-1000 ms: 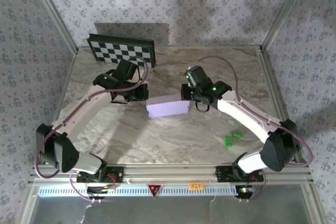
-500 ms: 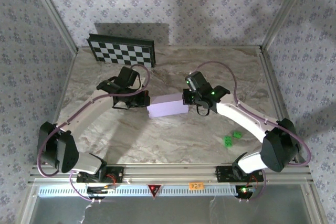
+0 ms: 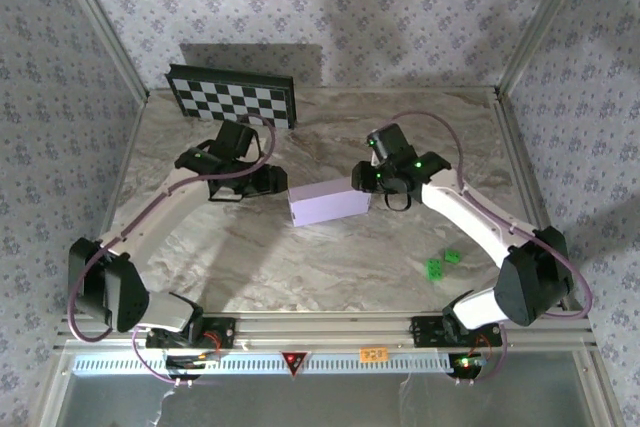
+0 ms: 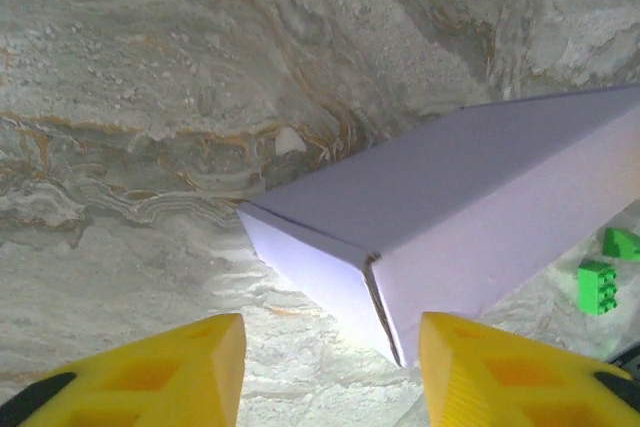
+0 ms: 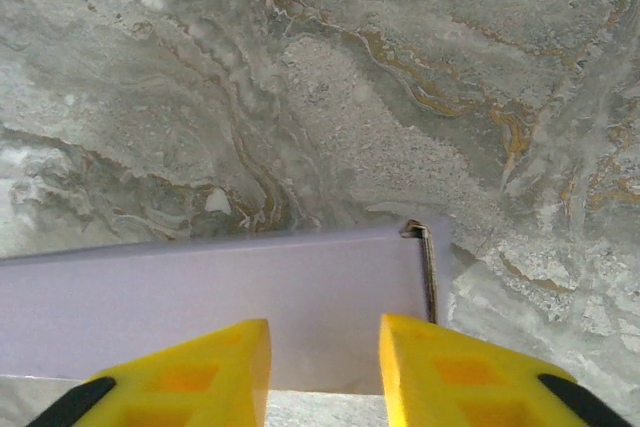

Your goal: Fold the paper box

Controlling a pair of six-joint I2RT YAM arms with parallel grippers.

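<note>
Evidently the folding is close to done: the paper box (image 3: 328, 205) lies closed, a small pale-lavender block, in the middle of the marbled desk (image 3: 300, 267), between the two arms. The left claw (image 4: 330, 367) has its yellow fingers apart, and the box's near corner points into the gap without being pinched. The right claw (image 5: 325, 367) is also parted, poised over the top face by the end seam.

I judge the box light and hollow. Its thin card will dent under a hard squeeze and skate on the smooth stone, so it should be steadied from both sides. The short ends, where the walls double up, look the safest hold, and the broad lid the worst.

Half a second ago the left claw sat against the box's left end; it has hardly moved since. The box has slid slightly right and turned a little. The green parts (image 3: 441, 263) have not moved.
</note>
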